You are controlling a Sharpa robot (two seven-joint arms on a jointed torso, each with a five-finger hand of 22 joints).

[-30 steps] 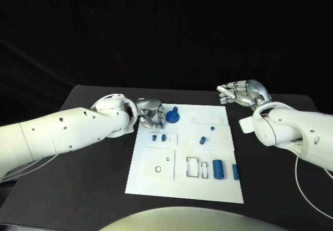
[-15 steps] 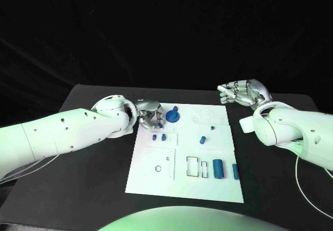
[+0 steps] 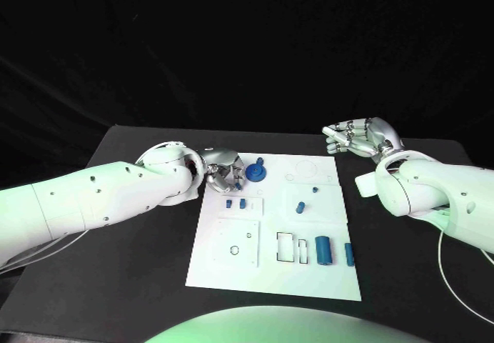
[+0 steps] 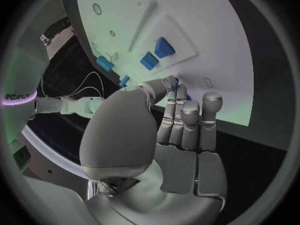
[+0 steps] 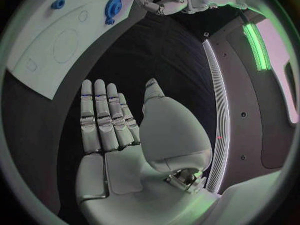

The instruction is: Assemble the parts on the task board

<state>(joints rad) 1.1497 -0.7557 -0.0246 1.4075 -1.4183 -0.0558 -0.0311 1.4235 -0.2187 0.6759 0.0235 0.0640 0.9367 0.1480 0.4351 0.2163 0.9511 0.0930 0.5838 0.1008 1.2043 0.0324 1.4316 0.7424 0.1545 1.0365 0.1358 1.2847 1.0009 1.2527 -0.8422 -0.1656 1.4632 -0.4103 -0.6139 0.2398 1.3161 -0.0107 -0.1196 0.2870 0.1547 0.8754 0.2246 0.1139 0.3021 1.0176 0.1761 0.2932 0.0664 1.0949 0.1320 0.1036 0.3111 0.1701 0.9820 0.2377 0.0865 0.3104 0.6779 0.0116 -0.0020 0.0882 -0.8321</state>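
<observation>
While lit green from the sides, laid out largest to smallest as follows.

Table (image 3: 134,236): black, carrying the white task board (image 3: 309,275) at its middle.
Task board: flat; raised square plates and outlined rectangular slots nearer the robot, faint circles engraved toward the far edge.
Left arm (image 3: 93,196): reaching in over the table's left part, ending at the board's far left corner.
Right arm (image 3: 437,189): raised off the board's right side.
Left hand (image 3: 220,171): at the board's far left corner, fingers curled toward a small blue part; from the head view, cannot tell whether anything is pinched. Left wrist view: fingertips (image 4: 174,82) down at the board edge beside a sliver of blue, grip not clear.
Right hand (image 3: 358,137): beyond the board's far right corner, well apart from all parts, holding nothing. Right wrist view: fingers (image 5: 103,112) straight and side by side, thumb apart.
Round blue part (image 3: 255,172): disc with a short stem, just beside the left hand, on the far part of the board.
Blue cylinder (image 3: 325,249): near right, beside the slots; slimmer blue bar (image 3: 349,254) just right of it.
Small blue pegs (image 3: 235,204): pair standing in the small square plate.
Other small blue pieces (image 3: 300,208): mid-board, one more nearer the far edge.
Writing: partial letters on the robot's body in the left wrist view, not readable.
</observation>
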